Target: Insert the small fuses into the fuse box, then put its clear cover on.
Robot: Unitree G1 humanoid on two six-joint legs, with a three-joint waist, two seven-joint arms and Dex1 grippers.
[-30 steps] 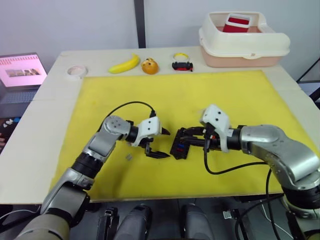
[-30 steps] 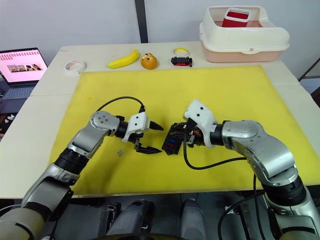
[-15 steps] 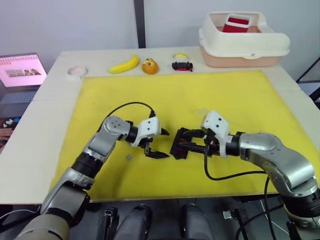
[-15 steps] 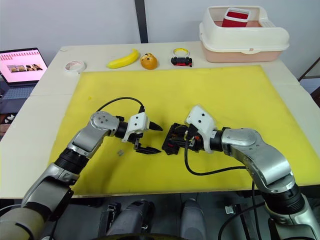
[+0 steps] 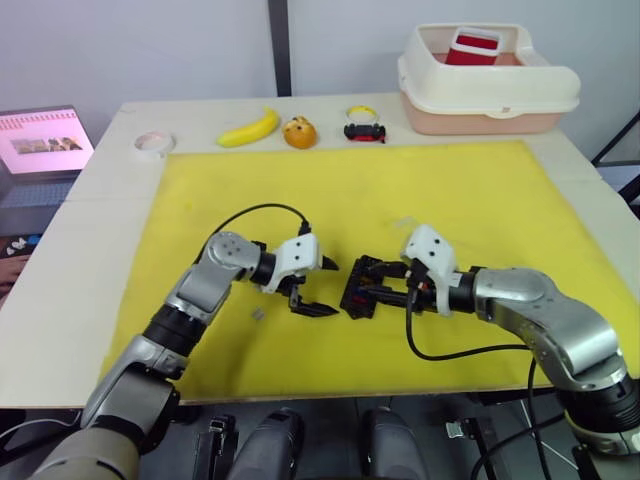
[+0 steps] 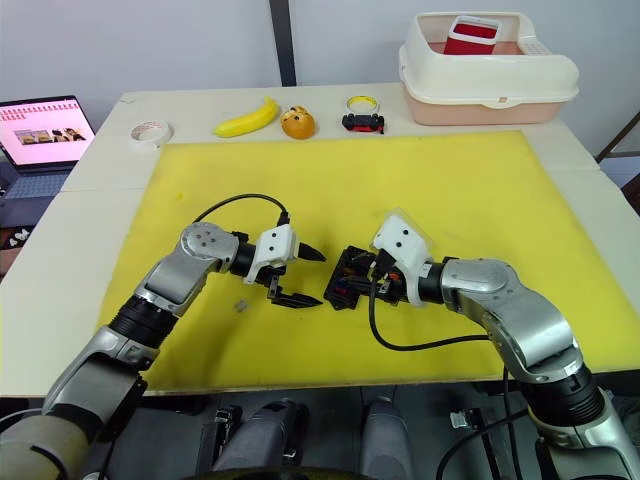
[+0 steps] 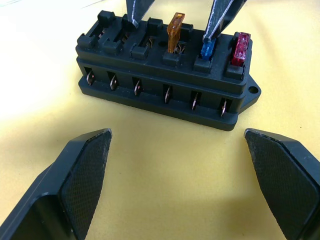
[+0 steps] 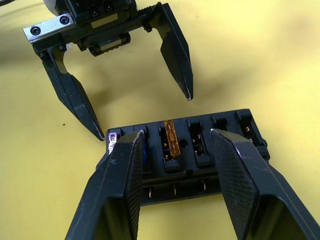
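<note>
Now, step: fuses going into slots, cover not on yet.
Left gripper (image 5: 313,290): wide open, empty, same spot as a second ago, just beside fuse box (image 7: 165,82).
Loose fuse (image 5: 257,314): grey, on yellow mat (image 5: 480,190), near left arm.
Fuse box: mid-mat, between both grippers; blue (image 7: 207,48), red (image 7: 241,47) fuses seated, amber one not fully in.
Right gripper (image 8: 177,150): open, straddling box top, holding nothing.
Change: right wrist lowered and moved slightly left; probably pressing blue fuse home.
</note>
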